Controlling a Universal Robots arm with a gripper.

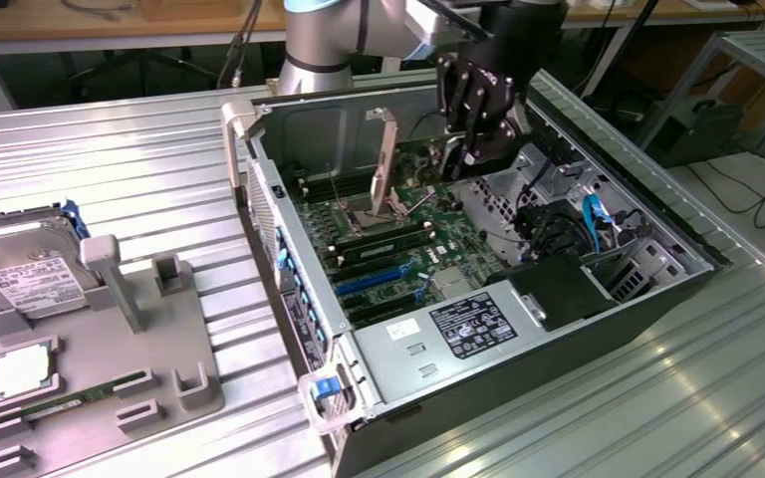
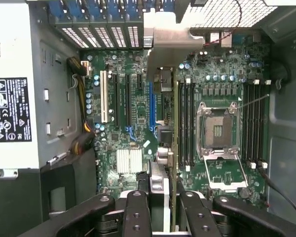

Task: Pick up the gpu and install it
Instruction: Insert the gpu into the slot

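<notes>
Pincer: the pincer (image 1: 470,157) sits in the upper middle of the exterior view, at the end of the arm (image 1: 323,40) and over the open case. It is clamped on the gpu.
Fingers: in the wrist view, black fingers (image 2: 138,215) press on both faces of the card.
Gpu: the gpu (image 2: 164,133) is held edge-on in the pincer, inside the case opening and over the motherboard. It lies between the blue slots and the memory slots. Whether its lower edge touches the board cannot be told.
Bracket: the silver bracket (image 2: 165,39) is at the card's end away from the pincer, close to the rear slot covers (image 2: 98,34).
Case: the case (image 1: 276,229) lies on its side with the panel off, in the centre of the exterior view.
Motherboard: the green motherboard (image 1: 402,249) forms the floor of the case.
Socket: the socket (image 2: 217,131) is open and lies beside the memory slots.
Power supply: the power supply (image 1: 469,329) is a silver box with a black label, at the case's lower end in the exterior view.
Fixture: a grey fixture (image 1: 156,349) sits at the lower left of the exterior view, on the worktop (image 1: 130,169) near the case.
Drive: a hard drive (image 1: 31,284) rests on the fixture's upper left part.
Memory stick: a green memory stick (image 1: 64,403) lies in the fixture's lower part.
</notes>
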